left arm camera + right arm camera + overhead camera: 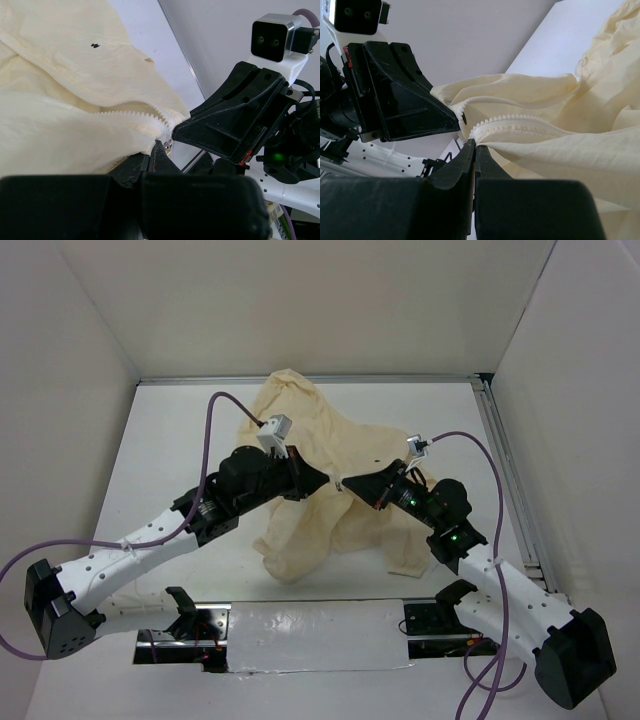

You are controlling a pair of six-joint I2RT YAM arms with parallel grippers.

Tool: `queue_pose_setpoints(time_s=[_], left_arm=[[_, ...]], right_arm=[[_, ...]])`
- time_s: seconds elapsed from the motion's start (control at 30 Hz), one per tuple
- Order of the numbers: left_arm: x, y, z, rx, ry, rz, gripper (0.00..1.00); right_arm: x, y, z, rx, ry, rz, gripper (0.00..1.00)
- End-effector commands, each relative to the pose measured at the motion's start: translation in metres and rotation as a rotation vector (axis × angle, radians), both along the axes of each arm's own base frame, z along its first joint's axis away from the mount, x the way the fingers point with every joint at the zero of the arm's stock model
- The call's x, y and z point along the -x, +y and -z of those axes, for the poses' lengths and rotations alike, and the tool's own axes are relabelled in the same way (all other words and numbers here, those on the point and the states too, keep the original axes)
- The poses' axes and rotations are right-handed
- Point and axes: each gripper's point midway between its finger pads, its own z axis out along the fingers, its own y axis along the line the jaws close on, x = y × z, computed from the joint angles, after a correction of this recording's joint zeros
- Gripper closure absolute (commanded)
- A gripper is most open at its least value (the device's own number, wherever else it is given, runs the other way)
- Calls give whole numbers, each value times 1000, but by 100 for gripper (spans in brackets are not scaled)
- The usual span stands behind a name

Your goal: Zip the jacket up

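In the left wrist view, the left gripper (158, 152) has its jaws clenched, tips pressed together on a fold of the jacket (60, 125) just below the end of the zipper (132, 114). A small shiny metal piece (168, 146) sits right at the fingertips: the zipper's slider. The right gripper (473, 149) is likewise closed, its two fingers meeting with no gap and pinching the cream cloth where the two rows of zipper teeth come together.

The two grippers meet nose to nose, tips almost touching, each filling the other's camera view just beyond its own jaws. From the pinch point the zipper teeth run away from the jaws, one row curving up and back from the other, so the front lies parted there. Farther from the left jaws, a tiny dark mark (95, 45) shows on the cloth.

Seen from above, the jacket lies rumpled on the white table (170, 440), spread under and behind both grippers, with one lobe reaching toward the back wall (300, 300) and another hanging toward the arms' bases. A purple cable (208, 435) loops over the left arm, well behind the jaws.
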Motion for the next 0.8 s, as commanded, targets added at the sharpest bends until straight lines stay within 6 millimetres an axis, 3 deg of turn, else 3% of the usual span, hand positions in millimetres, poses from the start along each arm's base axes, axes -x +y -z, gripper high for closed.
queue_pose_setpoints(time_s=[0.0,0.77], left_arm=[[-1,-4,-19,66,-45,12,100],[7,-11,-10,59,-69,83,100]], right_arm=[[3,-1,-25,-46,-67,4,100],[3,1,-35,-82,-61,-9,100]])
